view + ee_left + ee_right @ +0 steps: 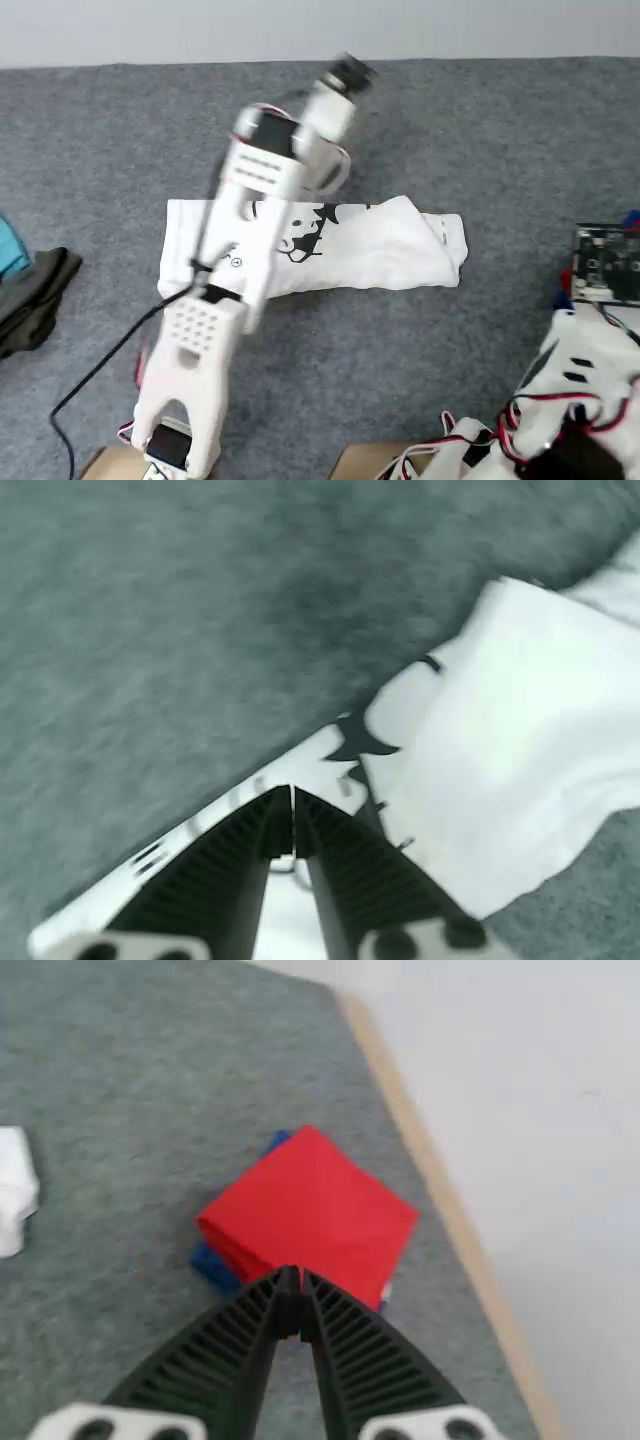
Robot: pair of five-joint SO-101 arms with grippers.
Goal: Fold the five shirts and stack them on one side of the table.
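— Left first: what waits there?
— A dark heap of clothes (35,290), unfolded, at the left edge of the table (480,130). Next comes the left gripper (292,798). Its jaws are pressed together, with no cloth between them that I can see, above the far edge of the white printed shirt (380,245).
— How does that shirt lie?
— Mid-table, long axis left to right, crosswise to the left arm (230,260), plainly the nearer one.
— And the right gripper (300,1282)?
— Closed too, empty, over the red folded shirt (310,1210) topping a blue folded shirt (205,1258), well apart.

White left arm (215,330), ribbed black left hand (291,795)
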